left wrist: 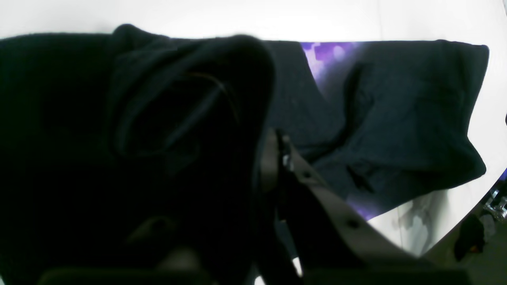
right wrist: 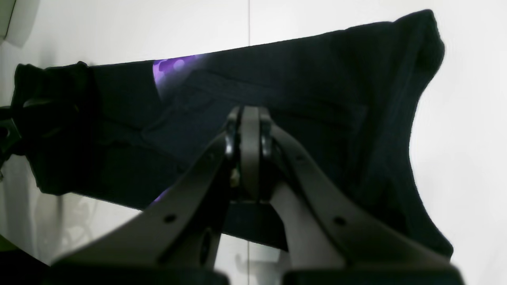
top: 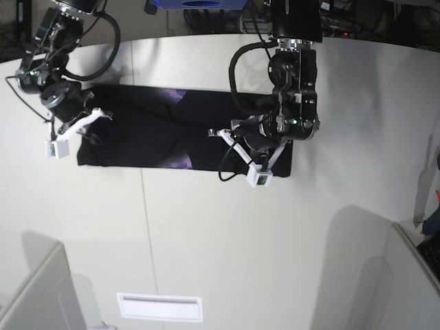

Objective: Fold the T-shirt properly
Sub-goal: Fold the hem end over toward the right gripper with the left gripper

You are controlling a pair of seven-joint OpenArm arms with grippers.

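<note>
**Two arms over a shirt folded into a strip**

Two arms work above a white table (top: 206, 234), one at each end of the shirt (top: 151, 130). It lies on the far half of the table as a long black strip, running side to side in the base view. Plain black cloth faces up along most of it; slivers of purple print show at a fold near the middle, one at the far edge and one at the near edge.

Left gripper (left wrist: 277, 158), on the right in the base view, sits at that end of the strip. In its wrist view the fingers (left wrist: 340, 213) are drawn almost together, and a thick bunch of black cloth fills the space just beside and in front of them. The tips are lost in the dark fabric, so I cannot tell whether cloth is pinched between them.

Right gripper (right wrist: 248, 130), on the left in the base view, is over the other end of the strip. Its fingers (right wrist: 190, 198) are pressed fully together, tips meeting, with nothing seen between them. Below it the shirt is spread flat, one corner reaching up toward the far edge of the table.
</note>
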